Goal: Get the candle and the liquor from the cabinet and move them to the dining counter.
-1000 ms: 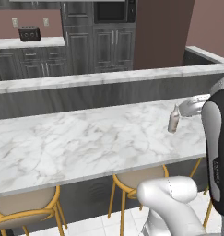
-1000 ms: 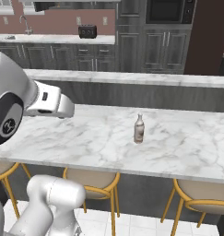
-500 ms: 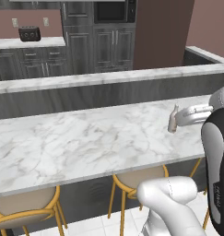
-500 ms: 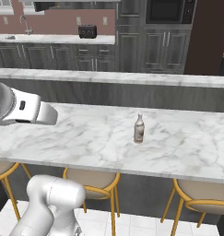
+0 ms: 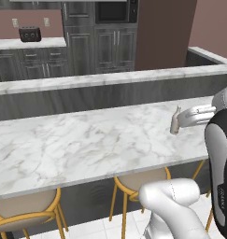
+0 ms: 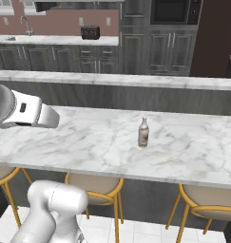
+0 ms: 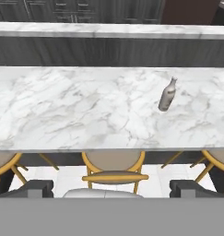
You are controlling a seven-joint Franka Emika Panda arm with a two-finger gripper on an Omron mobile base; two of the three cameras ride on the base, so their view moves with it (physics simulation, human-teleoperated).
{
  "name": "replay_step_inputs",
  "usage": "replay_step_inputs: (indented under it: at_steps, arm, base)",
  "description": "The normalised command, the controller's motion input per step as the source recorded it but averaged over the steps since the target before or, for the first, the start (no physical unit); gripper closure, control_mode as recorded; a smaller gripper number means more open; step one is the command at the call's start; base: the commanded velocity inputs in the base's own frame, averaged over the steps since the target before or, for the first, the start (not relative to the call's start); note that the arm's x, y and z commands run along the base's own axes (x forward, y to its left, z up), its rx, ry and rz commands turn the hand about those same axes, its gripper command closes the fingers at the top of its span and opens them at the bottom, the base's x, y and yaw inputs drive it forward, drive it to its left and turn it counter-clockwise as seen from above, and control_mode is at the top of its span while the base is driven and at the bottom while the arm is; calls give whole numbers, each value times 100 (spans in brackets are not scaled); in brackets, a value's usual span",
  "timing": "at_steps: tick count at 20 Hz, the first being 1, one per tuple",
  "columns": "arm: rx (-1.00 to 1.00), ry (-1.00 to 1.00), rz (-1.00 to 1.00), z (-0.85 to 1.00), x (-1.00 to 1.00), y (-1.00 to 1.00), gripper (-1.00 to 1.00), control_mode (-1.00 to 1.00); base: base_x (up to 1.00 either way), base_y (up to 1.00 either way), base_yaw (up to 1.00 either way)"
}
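- Since the earlier frames, your arm has been pulling back toward the base and away from the bottle; the camera views are holding steady, so the base is not driving.
- The dining counter (image 6: 88,137) is stretching across all three views, its marble top lying open on both sides of the bottle, with the raised back ledge (image 6: 117,80) running behind it and the gold-legged stools (image 7: 114,173) tucked under the near edge.
- The liquor (image 6: 143,132) is standing upright on the marble, well apart from both the near edge and the ledge, so it is looking already delivered; you are also seeing it in the left base view (image 5: 174,121) and the hand view (image 7: 167,94).
- You are not being shown the candle here, so that is likely the item left to fetch.
- Judging by its look, the bottle is rigid, smooth, slippery and breakable, and tall enough to tip; take it around the bulbous body, not the thin neck.
- The gripper (image 7: 112,188) is hanging back over the stools, its fingers spread wide and holding nothing.
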Motion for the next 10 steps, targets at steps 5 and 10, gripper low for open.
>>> replay_step_inputs:
  at_steps: [5,10]
  arm:
    - [0,0,0,0,-6,0,-100,100]
    - [0,0,0,0,0,0,-100,100]
  base:
    - [-45,0,0]
    - [-100,48,0]
